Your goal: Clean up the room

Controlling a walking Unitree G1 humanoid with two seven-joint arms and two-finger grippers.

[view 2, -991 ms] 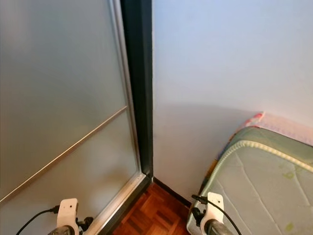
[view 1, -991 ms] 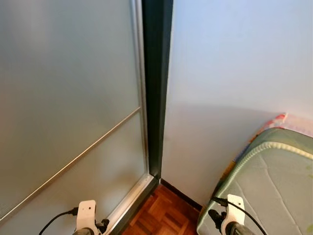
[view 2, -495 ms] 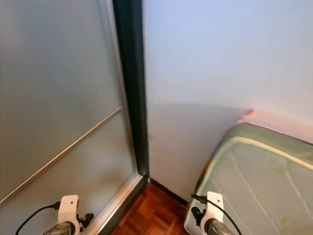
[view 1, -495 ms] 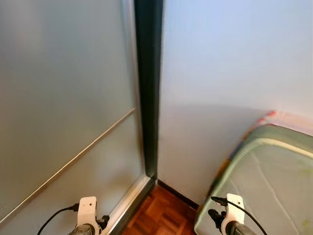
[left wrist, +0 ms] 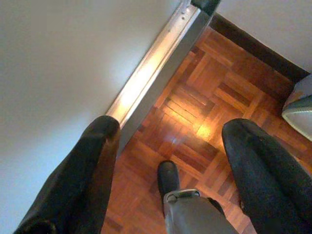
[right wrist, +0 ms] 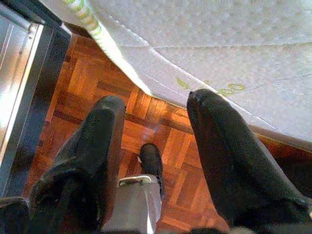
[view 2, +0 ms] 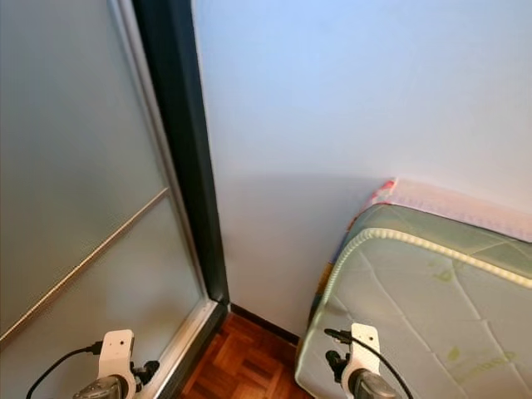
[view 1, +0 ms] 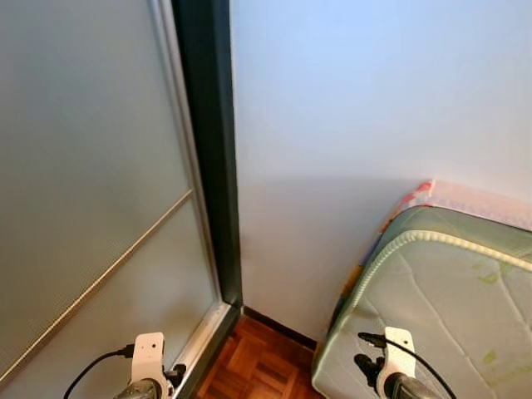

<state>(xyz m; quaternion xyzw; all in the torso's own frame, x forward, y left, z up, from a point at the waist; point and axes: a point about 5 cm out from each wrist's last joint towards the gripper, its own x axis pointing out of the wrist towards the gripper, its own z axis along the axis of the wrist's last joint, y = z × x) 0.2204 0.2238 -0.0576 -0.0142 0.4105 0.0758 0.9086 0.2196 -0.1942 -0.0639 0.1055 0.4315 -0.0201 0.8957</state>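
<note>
Both arms hang low, their white wrist parts at the bottom of the head view: the left wrist (view 1: 148, 359) by the sliding door, the right wrist (view 1: 397, 356) over the mattress corner. My left gripper (left wrist: 170, 126) is open above the parquet floor (left wrist: 214, 83), beside the door's metal track (left wrist: 151, 68). My right gripper (right wrist: 156, 100) is open too, over the floor at the edge of the pale green quilted mattress (right wrist: 219, 44). Neither holds anything.
A frosted sliding door (view 1: 83, 166) with a dark frame (view 1: 208, 150) meets a white wall (view 1: 357, 100) in the corner ahead. The mattress (view 1: 449, 283) stands to the right. A narrow strip of parquet (view 1: 258, 366) lies between them. My own feet (left wrist: 168, 178) show below.
The camera has turned to the right: the door frame has slid leftward in the picture and more of the mattress has come into view. The arms hang as before.
</note>
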